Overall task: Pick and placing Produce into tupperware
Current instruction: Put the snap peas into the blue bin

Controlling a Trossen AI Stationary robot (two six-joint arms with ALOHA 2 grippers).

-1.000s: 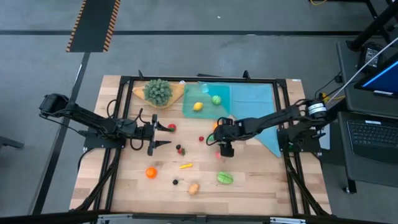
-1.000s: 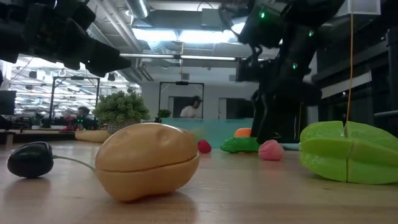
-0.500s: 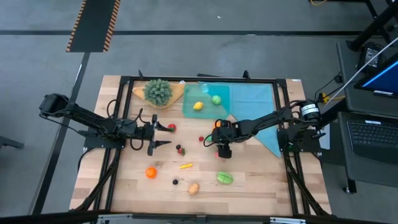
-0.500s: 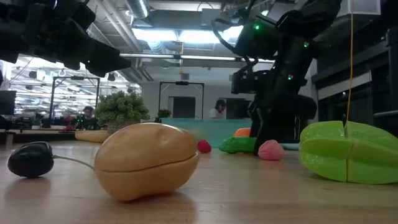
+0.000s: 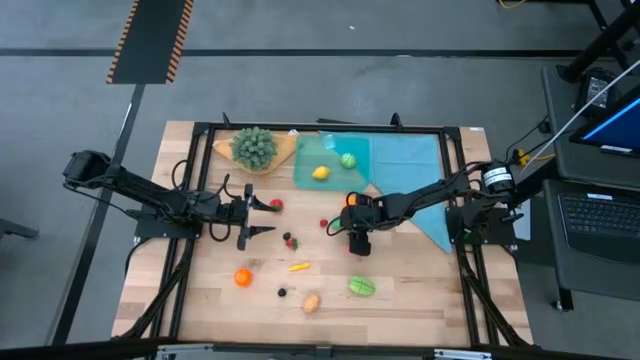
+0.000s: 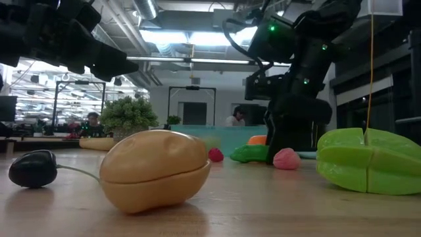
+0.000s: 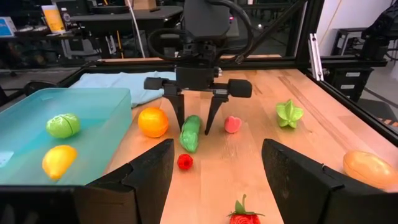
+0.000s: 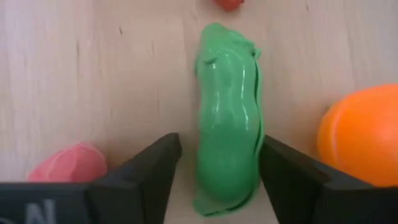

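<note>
A green pod (image 8: 229, 118) of toy produce lies flat on the wooden table beside an orange (image 7: 152, 121) and a pink piece (image 7: 232, 124). My right gripper (image 7: 193, 130) points steeply down over the pod, open, one finger on each long side. The tupperware (image 5: 303, 165), clear teal, stands at the far middle and holds a yellow fruit (image 5: 320, 172) and a green one (image 5: 347, 159). At the left, my left gripper (image 5: 268, 218) hovers open, holding nothing, near a small red fruit (image 5: 276, 204). My right gripper comes from above, its fingers lying across the pod near one end. One finger (image 8: 292, 180) stands right at the pod's long side (image 8: 256, 155); whether it touches, I cannot tell. A gap shows between the other finger (image 8: 149, 171) and the pod, which lies on the table.
Loose produce is scattered on the near half: an orange (image 5: 242, 277), a yellow piece (image 5: 298, 266), a tan one (image 5: 312, 302), a green star fruit (image 5: 361, 286), a strawberry (image 5: 290, 240). A bushy plant (image 5: 255, 147) and a teal cloth (image 5: 410, 160) lie at the far edge.
My right gripper has sunk toward the table, its fingers coming down on either side of the green pod. The pod lies where it was.
</note>
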